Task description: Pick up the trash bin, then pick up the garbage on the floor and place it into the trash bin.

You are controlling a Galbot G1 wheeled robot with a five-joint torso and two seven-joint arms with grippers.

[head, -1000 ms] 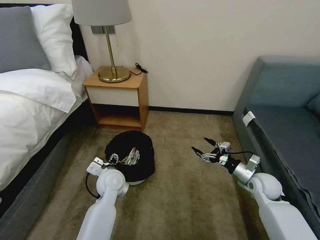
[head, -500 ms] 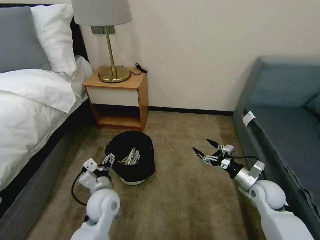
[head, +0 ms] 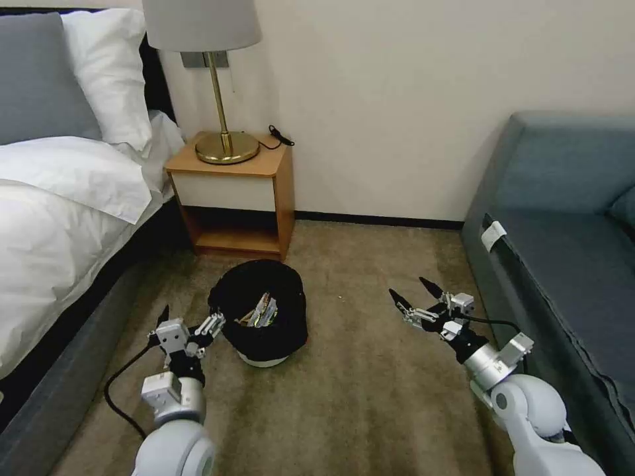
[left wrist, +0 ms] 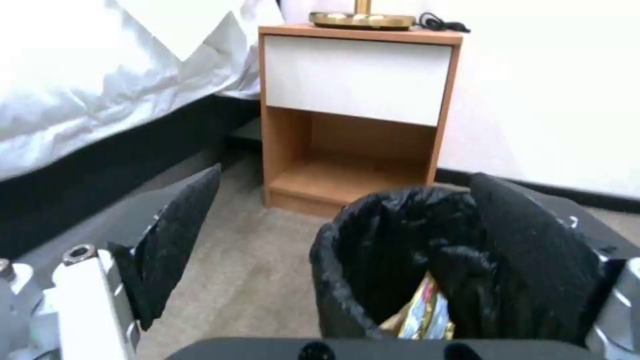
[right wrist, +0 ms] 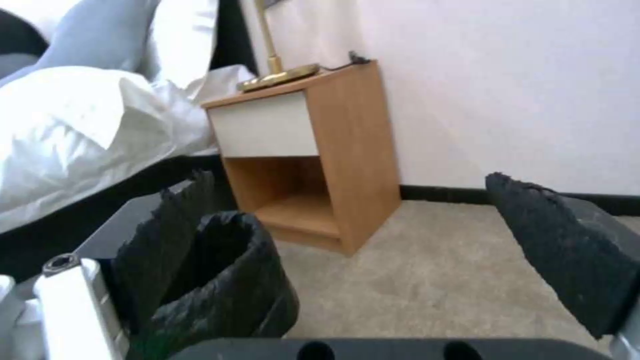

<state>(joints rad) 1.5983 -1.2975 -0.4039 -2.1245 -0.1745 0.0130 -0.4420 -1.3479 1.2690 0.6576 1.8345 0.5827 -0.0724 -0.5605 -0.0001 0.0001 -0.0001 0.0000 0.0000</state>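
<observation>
The trash bin (head: 264, 327), white with a crinkly black liner, stands on the carpet in front of the nightstand. Garbage lies inside it: a gold-silver wrapper (head: 266, 309) shows above the liner, also seen in the left wrist view (left wrist: 427, 315). My left gripper (head: 188, 321) is open just left of the bin (left wrist: 373, 250), higher than its rim; one fingertip (head: 213, 322) is close to the liner, and I cannot tell if it touches. My right gripper (head: 415, 297) is open above bare carpet to the bin's right, well apart from it. In the right wrist view the bin (right wrist: 227, 280) sits beside one finger (right wrist: 175, 225).
A wooden nightstand (head: 233, 198) with a brass lamp (head: 225, 147) stands behind the bin. The bed (head: 59, 218) runs along the left and a grey-blue sofa (head: 562, 251) along the right. Open carpet (head: 350, 370) lies between them.
My left gripper has drawn back from the bin's rim toward me and to the left, and now stands open. The right arm has pulled back slightly. The bin rests on the floor.
</observation>
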